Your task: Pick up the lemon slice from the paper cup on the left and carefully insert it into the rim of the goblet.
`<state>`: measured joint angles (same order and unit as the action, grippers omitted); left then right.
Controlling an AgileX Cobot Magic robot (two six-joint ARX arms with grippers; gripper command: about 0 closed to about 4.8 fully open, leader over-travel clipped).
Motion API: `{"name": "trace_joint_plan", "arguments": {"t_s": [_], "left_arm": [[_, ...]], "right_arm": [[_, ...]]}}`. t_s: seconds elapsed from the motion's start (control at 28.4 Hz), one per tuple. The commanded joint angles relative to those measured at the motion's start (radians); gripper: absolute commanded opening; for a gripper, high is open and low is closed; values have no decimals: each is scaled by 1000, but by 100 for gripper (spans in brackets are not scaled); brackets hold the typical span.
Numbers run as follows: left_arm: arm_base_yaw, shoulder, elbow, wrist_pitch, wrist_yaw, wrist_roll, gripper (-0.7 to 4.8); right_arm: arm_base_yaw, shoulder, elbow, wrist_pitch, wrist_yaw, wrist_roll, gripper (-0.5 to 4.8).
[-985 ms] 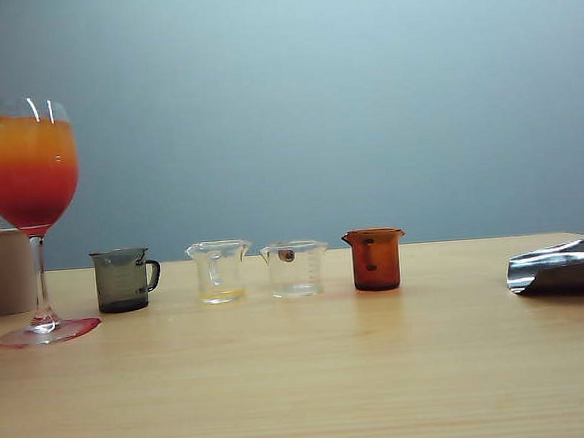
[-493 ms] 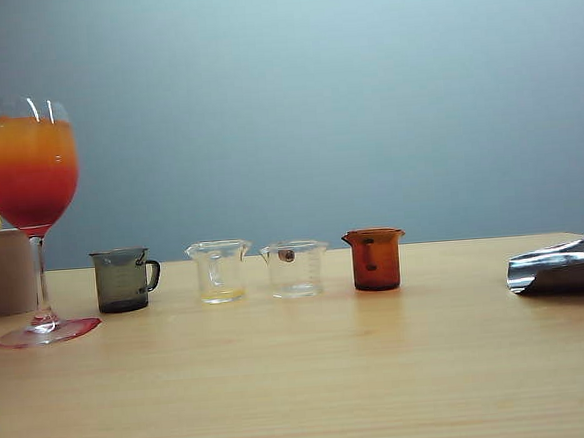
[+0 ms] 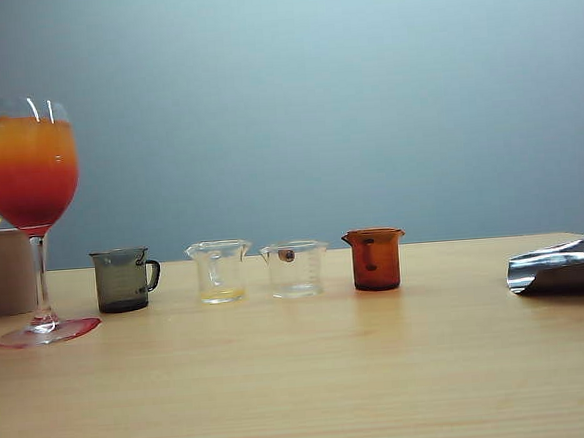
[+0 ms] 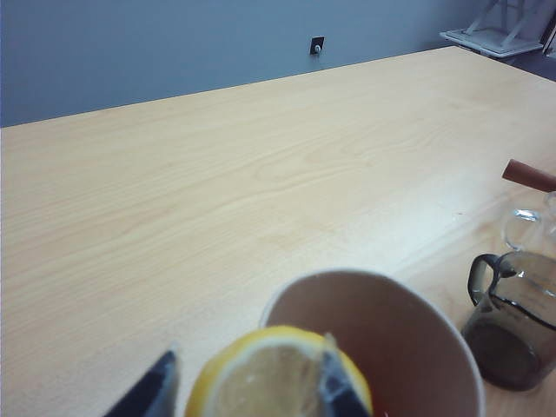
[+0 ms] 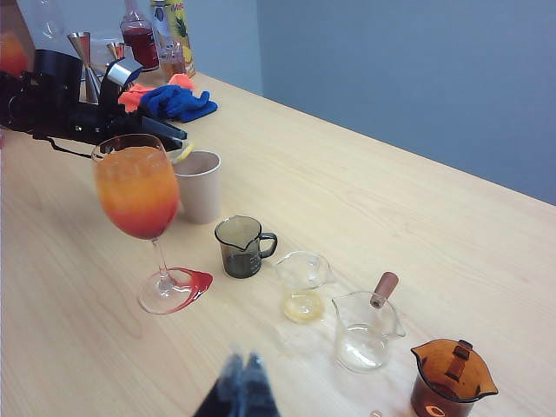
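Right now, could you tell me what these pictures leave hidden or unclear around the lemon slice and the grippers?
- Lemon slice: left wrist view's edge cuts off its lower part.
- Left gripper: only finger tips show there; the left edge cuts off most of it in the exterior view.
- Paper cup: inside unseen in the exterior view.
- Right gripper: blurred tips only.

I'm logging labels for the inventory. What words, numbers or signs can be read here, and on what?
No text is readable.
Tall bottle with a yellow pineapple-print label: lettering blurred.
Clear glass beaker: faint graduation marks, too small to read.
Smoky grey handled measuring cup, plain beige paper cup: no print visible.
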<state>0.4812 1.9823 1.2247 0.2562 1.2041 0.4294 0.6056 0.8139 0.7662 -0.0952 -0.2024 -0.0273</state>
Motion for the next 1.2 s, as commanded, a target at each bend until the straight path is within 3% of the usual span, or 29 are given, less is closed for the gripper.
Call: {"name": "trace_joint_plan", "arguments": {"t_s": [0.04, 0.7, 0.74, 0.81, 0.88, 1.2], "left_arm": [[0, -4, 6, 3, 12, 0, 179], [-8, -4, 7, 6, 11, -18, 187], [-7, -4, 8, 6, 3, -18, 192], [-7, -4, 8, 6, -24, -19, 270], [-5, -4, 8, 6, -26, -19, 305], [26, -4, 8, 9, -14, -129, 305]], "right_arm": [[0, -3, 6, 18, 2, -4, -5], [0, -3, 6, 26, 2, -7, -5], [0, -3, 6, 25, 2, -8, -5], [0, -3, 8, 25, 2, -7, -5], [0, -3, 9, 25, 2, -7, -5], [0, -3, 10, 25, 2, -7, -5]]}}
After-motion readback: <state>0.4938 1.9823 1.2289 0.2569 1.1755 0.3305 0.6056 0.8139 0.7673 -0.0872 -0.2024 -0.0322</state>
